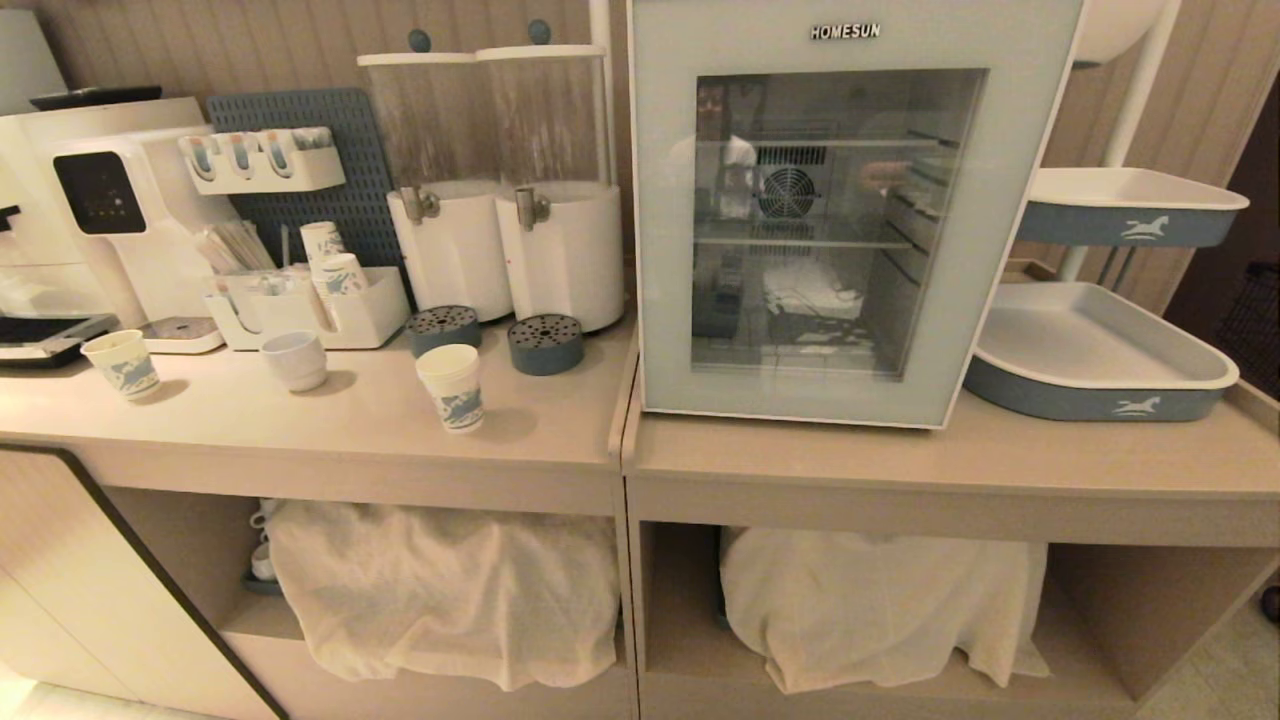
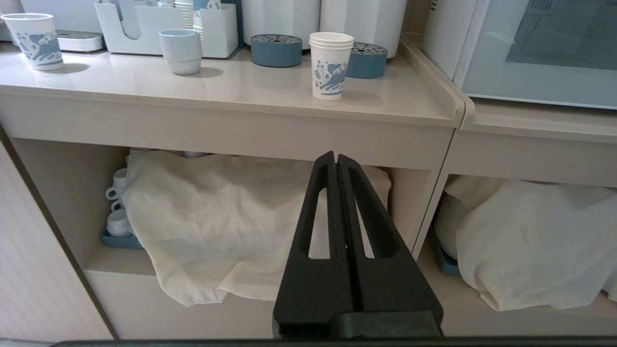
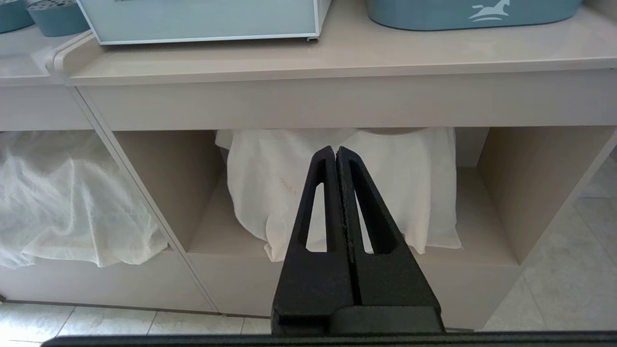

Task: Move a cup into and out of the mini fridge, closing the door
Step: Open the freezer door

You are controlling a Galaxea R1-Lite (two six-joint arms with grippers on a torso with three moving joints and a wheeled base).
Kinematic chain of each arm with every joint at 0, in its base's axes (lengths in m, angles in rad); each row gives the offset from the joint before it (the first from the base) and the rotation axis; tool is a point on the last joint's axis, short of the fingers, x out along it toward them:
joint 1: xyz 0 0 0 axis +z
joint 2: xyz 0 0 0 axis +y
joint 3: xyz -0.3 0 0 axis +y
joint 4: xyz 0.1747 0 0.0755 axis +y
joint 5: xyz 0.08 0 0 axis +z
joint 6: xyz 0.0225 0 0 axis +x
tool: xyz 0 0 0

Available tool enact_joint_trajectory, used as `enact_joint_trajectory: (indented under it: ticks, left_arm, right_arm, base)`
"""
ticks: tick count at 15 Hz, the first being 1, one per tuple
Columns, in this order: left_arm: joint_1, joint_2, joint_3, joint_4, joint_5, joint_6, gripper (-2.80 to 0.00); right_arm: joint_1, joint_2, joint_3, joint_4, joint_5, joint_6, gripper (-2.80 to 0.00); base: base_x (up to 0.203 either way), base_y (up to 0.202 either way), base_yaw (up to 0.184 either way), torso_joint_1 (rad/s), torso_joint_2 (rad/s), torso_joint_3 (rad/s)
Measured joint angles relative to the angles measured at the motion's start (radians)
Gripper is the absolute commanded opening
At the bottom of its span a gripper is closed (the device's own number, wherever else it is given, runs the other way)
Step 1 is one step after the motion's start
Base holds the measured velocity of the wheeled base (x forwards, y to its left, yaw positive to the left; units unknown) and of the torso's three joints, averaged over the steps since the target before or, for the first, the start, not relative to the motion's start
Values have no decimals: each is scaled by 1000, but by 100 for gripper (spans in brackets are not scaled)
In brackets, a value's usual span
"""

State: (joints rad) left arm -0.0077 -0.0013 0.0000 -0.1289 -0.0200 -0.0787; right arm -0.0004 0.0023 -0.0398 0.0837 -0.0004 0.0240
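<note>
Both claws sit low before the cabinet with fingers pressed together and holding nothing: the left claw faces a cloth-draped shelf below the surface, the right claw a second draped shelf beneath the mini fridge. On the surface, the cup, a tall white paper one with a blue printed pattern and rolled rim, stands upright in front of two blue drip trays, well left of the fridge. The door, a clear glass pane in a pale frame lettered HOMESUN, is closed, showing wire shelves and a rear fan inside.
</note>
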Motion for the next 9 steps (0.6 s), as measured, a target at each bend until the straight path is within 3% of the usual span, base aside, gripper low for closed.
enact_joint_trajectory:
  ticks: [3,9]
  left_arm:
    - [0,0,0,-2,-3,0,-280]
    - [0,0,0,1,-3,1,-280]
  right_arm:
    - [-1,0,0,0,0,0,-280]
    - [0,0,0,0,0,1,-280]
  base:
    - [24,0,-3,0,1,2]
    - [188,0,0,3,2,1]
